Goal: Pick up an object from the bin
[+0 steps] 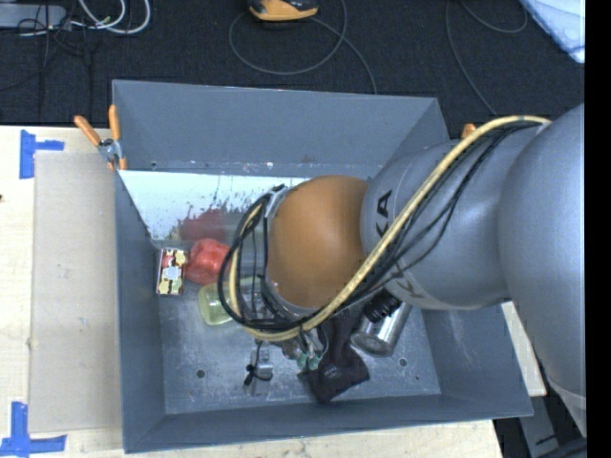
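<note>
Floor space lay open near the bin's (286,132) 6 o'clock edge around the gripper (258,363), whose state we couldn't tell; black object (334,375) at its 3 o'clock, yellow-green piece (215,305) at 10.

the grey arm (477,237) reaches in from the right, its orange wrist cover (315,237) looped with cables (431,177), the gripper (257,367) pointing down on the near side.

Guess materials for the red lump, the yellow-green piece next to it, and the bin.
Red lump: likely rubber or soft plastic, matte, rounded and lumpy. Yellow-green piece: probably translucent plastic, pale and see-through looking. Bin: painted or bare sheet metal, dull grey, with a scuffed floor and a faint red reflection on the far wall.
</note>
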Controlling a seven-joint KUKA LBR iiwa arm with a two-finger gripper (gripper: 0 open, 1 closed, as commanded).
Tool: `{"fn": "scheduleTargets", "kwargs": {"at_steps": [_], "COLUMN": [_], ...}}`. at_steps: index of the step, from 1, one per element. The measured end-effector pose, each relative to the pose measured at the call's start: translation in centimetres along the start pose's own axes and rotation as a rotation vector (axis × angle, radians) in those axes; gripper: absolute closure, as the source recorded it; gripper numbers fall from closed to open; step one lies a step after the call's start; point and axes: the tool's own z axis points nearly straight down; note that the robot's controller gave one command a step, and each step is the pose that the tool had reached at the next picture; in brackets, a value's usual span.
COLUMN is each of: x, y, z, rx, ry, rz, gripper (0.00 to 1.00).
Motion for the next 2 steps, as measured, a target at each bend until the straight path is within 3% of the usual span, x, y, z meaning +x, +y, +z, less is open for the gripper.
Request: {"fn": "scheduleTargets", "kwargs": {"at_steps": [1,2], "x": [-0.2,0.1], "y": [-0.1,-2.0], "z": [-0.4,1.1], "rx": [-0.001,-0.004], "ry": [-0.007,-0.008], "rz": [0.004,0.066], "gripper": [0.00,0.00]}}
